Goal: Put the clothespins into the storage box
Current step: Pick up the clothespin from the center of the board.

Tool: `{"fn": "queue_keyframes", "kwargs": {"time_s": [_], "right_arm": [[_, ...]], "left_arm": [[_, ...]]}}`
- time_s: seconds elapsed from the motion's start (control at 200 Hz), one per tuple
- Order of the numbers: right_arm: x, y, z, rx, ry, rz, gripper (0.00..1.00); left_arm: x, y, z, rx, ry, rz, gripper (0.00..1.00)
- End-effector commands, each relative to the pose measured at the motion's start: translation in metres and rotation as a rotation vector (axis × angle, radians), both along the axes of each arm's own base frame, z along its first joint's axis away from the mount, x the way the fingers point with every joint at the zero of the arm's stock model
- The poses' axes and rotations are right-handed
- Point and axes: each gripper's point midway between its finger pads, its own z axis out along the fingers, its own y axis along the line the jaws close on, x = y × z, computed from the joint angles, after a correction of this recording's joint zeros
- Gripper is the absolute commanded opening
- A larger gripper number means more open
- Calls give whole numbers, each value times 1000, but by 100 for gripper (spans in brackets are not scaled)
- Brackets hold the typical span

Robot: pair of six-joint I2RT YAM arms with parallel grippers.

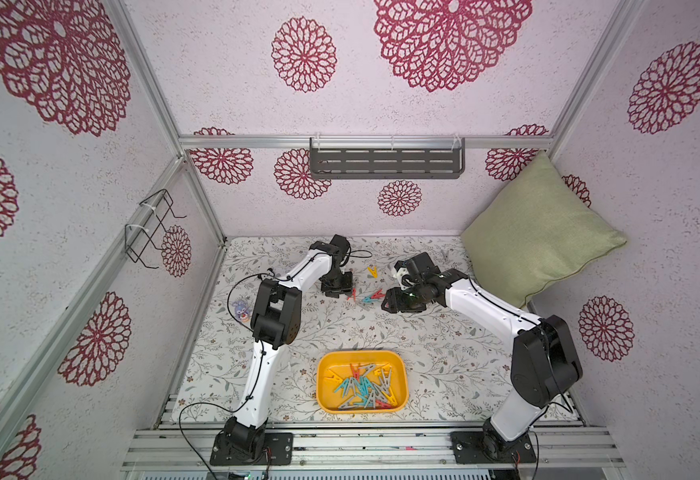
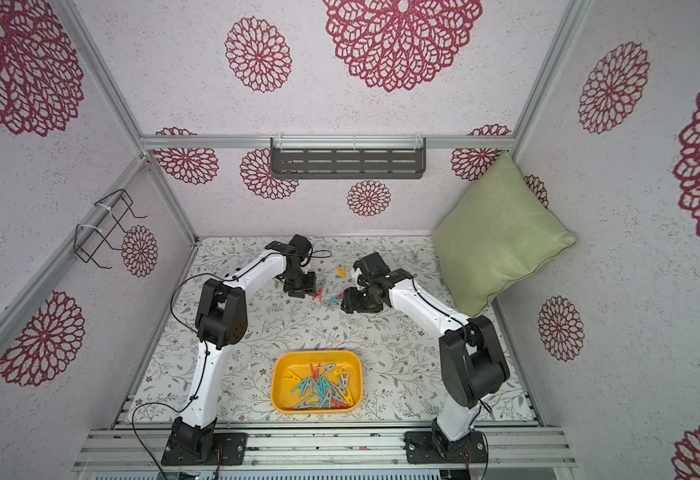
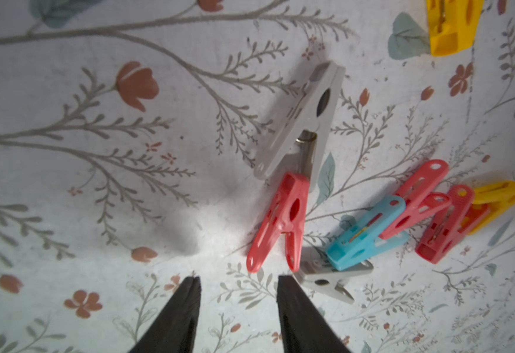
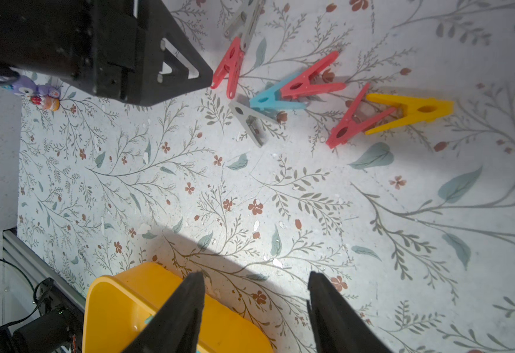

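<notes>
Loose clothespins (image 1: pixel 371 297) lie in a small cluster at the back middle of the mat, in red, blue, grey and yellow. A lone yellow clothespin (image 1: pixel 373 272) lies just behind them. My left gripper (image 3: pixel 239 279) is open and empty, low over the mat. Its fingertip sits right beside a red clothespin (image 3: pixel 280 226), with a grey clothespin (image 3: pixel 302 122) beyond. My right gripper (image 4: pixel 255 276) is also open and empty, hovering on the cluster's other side. The yellow-orange storage box (image 1: pixel 331 365) stands at the front middle and holds several clothespins (image 1: pixel 365 386).
A green pillow (image 1: pixel 539 224) leans in the back right corner, with a grey clothespin (image 1: pixel 446 253) near it. A small bluish toy (image 1: pixel 241 309) sits at the mat's left edge. A grey slotted shelf (image 1: pixel 385 162) and a wire rack (image 1: pixel 153 228) hang on the walls.
</notes>
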Motion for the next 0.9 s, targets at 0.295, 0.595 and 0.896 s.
{"fn": "queue_keyframes", "kwargs": {"time_s": [0.295, 0.595, 0.896], "right_arm": [[11, -5, 13, 34, -13, -8, 59], [9, -7, 12, 43, -16, -24, 58], [8, -12, 16, 63, -42, -69, 57]], "left_arm": [[-2, -12, -23, 47, 31, -55, 35], [-6, -17, -14, 32, 26, -72, 11], [-15, -14, 29, 16, -27, -70, 0]]}}
